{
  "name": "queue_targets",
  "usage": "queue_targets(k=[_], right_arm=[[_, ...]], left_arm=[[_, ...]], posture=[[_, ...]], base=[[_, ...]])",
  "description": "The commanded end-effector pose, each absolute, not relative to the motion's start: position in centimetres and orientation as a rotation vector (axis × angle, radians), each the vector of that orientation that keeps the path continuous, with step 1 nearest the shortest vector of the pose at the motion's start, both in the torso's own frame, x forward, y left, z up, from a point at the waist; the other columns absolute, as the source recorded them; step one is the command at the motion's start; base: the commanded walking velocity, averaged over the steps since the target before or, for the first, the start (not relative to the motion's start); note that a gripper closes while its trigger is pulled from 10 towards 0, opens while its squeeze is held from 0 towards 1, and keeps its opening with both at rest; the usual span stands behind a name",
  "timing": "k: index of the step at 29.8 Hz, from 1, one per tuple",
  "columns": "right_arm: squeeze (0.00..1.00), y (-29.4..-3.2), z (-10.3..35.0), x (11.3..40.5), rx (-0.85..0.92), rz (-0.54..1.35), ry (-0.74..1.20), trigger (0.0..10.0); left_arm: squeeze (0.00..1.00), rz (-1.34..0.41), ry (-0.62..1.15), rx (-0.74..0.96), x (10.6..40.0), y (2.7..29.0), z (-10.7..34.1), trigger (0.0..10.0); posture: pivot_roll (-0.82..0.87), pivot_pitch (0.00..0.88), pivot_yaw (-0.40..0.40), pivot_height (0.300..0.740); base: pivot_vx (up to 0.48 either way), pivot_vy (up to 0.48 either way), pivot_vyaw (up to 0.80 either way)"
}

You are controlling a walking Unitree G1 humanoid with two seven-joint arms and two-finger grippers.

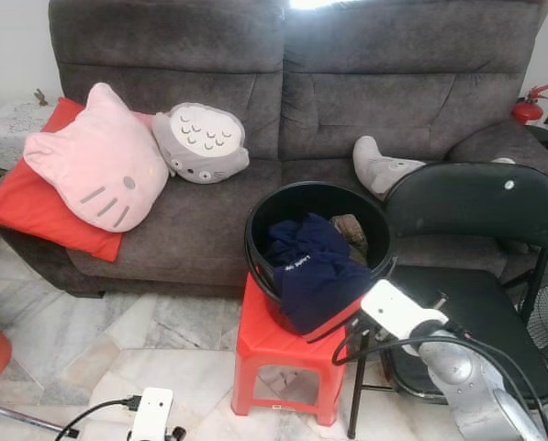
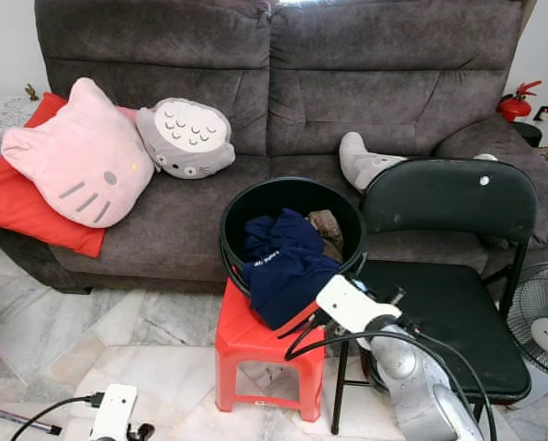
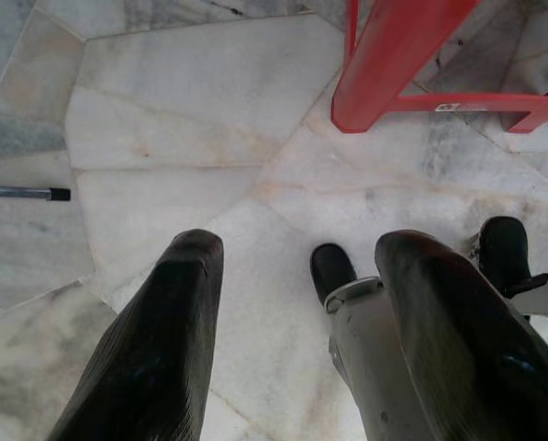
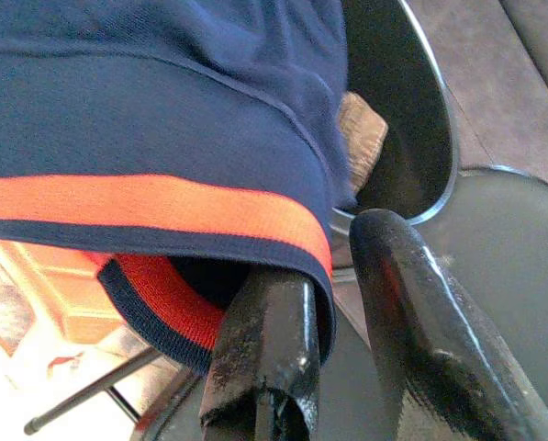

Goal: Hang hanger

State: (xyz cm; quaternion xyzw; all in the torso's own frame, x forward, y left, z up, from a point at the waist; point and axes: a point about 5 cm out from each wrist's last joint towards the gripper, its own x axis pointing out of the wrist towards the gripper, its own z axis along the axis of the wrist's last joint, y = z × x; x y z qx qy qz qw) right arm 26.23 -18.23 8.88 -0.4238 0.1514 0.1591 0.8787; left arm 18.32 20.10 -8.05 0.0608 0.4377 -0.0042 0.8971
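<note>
Marble floor fronts grey sofa, red stool.

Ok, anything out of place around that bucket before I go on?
Yes. The navy garment spills over the black bucket's front rim onto the red stool, instead of lying inside. The right tool is at its orange-striped hem.

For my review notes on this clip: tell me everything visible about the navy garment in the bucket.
The navy garment is soft knit cloth, crumpled, with small white lettering and an orange-red band near its hem. It fills the black bucket on the red stool and drapes over the bucket's front rim. The right gripper is at its hanging hem, one finger against the cloth.
</note>
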Motion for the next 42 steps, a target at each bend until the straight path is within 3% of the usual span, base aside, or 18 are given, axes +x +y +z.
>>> queue_targets(k=[1, 35, 36, 38, 42], right_arm=[[0.0, -17.8, 9.0, 26.4, -0.88, 0.359, 0.301, 10.0], [0.0, -18.1, 8.3, 27.9, -0.925, 0.337, 0.255, 10.0], [0.0, -18.1, 8.3, 27.9, -0.925, 0.339, 0.254, 7.8], [0.0, -18.1, 8.3, 27.9, -0.926, 0.34, 0.252, 0.0], [0.0, -18.1, 8.3, 27.9, -0.932, 0.345, 0.248, 0.0]], left_arm=[[0.0, 0.0, 0.913, 0.133, 18.2, 20.2, -8.1, 10.0], [0.0, 0.0, 0.908, 0.13, 18.1, 20.1, -8.1, 10.0], [0.0, 0.0, 0.908, 0.13, 18.1, 20.1, -8.1, 10.0], [0.0, 0.0, 0.908, 0.129, 18.1, 20.1, -8.1, 10.0], [0.0, 0.0, 0.907, 0.13, 18.1, 20.1, -8.1, 10.0]], posture=[[-0.08, 0.0, 0.016, 0.74], [-0.08, 0.0, 0.013, 0.74], [-0.08, 0.0, 0.013, 0.74], [-0.08, 0.0, 0.013, 0.74], [-0.08, 0.0, 0.014, 0.74]], base=[[0.0, 0.0, 0.0], [0.0, 0.0, 0.0], [0.0, 0.0, 0.0], [0.0, 0.0, 0.0], [0.0, 0.0, 0.0]])
